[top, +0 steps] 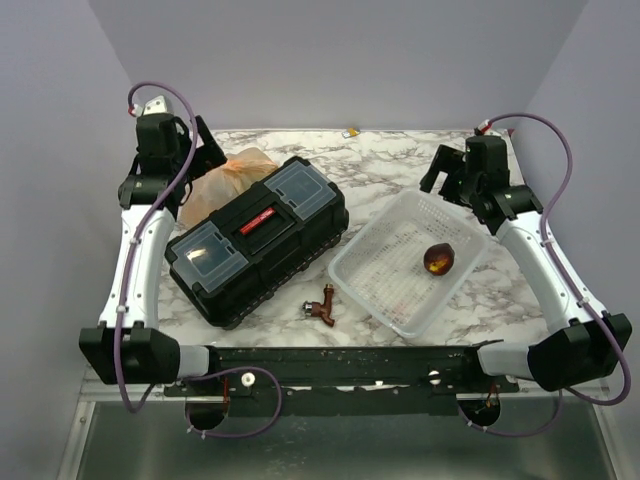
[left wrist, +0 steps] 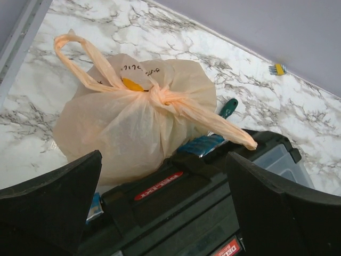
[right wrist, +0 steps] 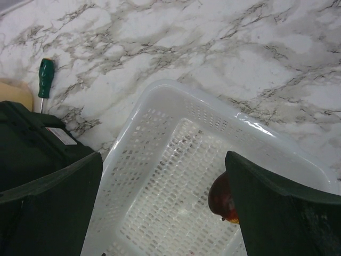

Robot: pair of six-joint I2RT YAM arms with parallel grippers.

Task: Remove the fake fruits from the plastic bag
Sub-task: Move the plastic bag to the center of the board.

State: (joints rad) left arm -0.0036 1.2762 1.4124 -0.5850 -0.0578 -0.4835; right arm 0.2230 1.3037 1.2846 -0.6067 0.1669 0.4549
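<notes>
Plastic bag [left wrist: 136,117] (knotted) beyond left jaws; apart.

Left hand [top: 208,150] and right hand [top: 447,176] hover, fingers spread.

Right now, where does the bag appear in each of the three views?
Top external: the bag is at the upper left, behind the toolbox.
Left wrist: the bag fills the centre left, knotted shut, just behind the toolbox.
Right wrist: only a tan sliver at the left edge, probably the bag.
Shared landmark: the black toolbox, at the lower left in the right wrist view.
</notes>
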